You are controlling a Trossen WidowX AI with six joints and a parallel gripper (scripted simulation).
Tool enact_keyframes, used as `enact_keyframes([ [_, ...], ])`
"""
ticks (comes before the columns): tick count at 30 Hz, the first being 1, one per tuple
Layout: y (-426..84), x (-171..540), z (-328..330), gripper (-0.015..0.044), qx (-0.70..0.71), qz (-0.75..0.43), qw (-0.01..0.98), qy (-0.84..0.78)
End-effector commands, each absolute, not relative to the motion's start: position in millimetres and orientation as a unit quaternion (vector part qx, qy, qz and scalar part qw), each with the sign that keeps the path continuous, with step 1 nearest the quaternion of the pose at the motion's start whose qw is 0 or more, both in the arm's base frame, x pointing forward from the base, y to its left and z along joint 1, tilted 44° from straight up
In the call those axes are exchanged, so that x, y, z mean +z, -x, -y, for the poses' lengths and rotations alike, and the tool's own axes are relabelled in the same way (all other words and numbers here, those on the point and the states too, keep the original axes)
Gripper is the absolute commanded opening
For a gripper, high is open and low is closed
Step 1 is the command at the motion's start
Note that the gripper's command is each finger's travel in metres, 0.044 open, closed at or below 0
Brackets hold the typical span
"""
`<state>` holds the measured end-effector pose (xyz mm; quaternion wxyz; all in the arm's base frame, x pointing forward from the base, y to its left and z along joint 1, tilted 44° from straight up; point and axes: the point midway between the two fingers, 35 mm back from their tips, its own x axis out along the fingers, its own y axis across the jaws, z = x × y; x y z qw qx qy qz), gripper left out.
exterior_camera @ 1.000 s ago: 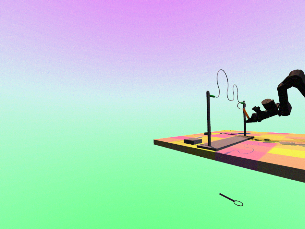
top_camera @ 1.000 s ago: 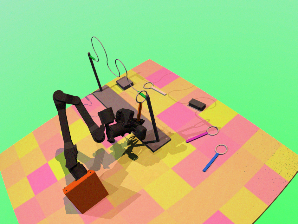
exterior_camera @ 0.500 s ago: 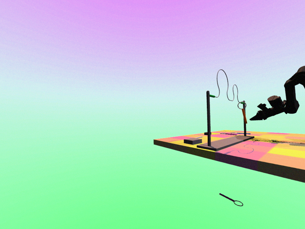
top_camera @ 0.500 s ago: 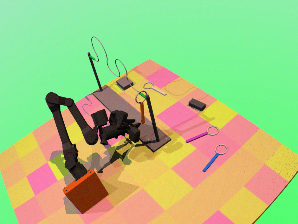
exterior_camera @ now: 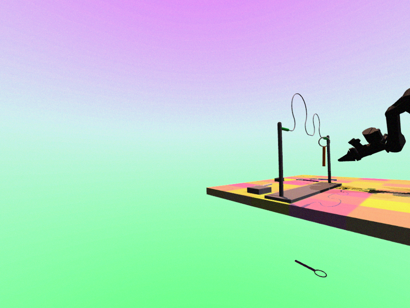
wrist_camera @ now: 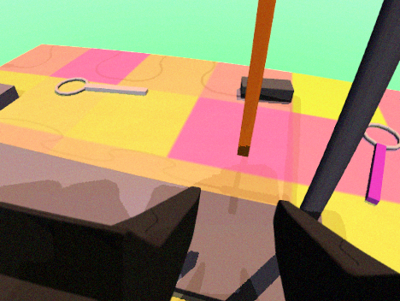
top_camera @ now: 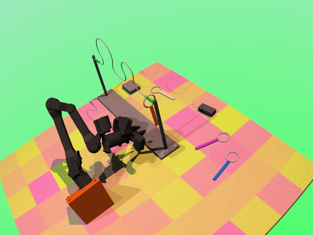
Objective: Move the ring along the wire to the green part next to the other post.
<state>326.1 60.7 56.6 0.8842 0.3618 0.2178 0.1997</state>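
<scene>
Ring: point(top_camera: 144, 101) point(exterior_camera: 319, 142) hanging around the green part, right of centre in the exterior frame
Handle: point(top_camera: 154, 115) point(exterior_camera: 323, 156) point(wrist_camera: 255, 77) orange, hanging down
Tool: point(top_camera: 142, 128) point(exterior_camera: 338, 160) point(wrist_camera: 238, 197) 2 fingers apart, off the handle

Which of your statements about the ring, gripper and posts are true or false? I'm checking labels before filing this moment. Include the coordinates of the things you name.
1. The gripper point(top_camera: 144, 128) point(exterior_camera: 338, 160) point(wrist_camera: 238, 203) is open. True.
2. The orange handle point(top_camera: 154, 116) point(exterior_camera: 323, 156) point(wrist_camera: 254, 81) is between the fingers. False: it hangs beyond the fingertips.
3. The ring point(top_camera: 143, 102) point(exterior_camera: 319, 142) hangs around the wire's green part. True.
4. The blue-handled ring point(top_camera: 221, 170) lies on the base plate point(top_camera: 121, 108). False: it lies on the checkered surface.
5. A black block point(top_camera: 206, 110) point(wrist_camera: 273, 90) stands upright on end. False: it lies flat.
</scene>
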Motion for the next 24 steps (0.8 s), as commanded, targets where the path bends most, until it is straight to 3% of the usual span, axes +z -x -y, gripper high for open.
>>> enact_keyframes([
  [1, -324, 55, -61, 0.016, 0.2, -0.22, 0.884, -0.361],
  [18, -324, 55, -61, 0.016, 0.2, -0.22, 0.884, -0.361],
  [24, -284, 64, -42, 0.0317, 0.199, -0.218, 0.884, -0.363],
])
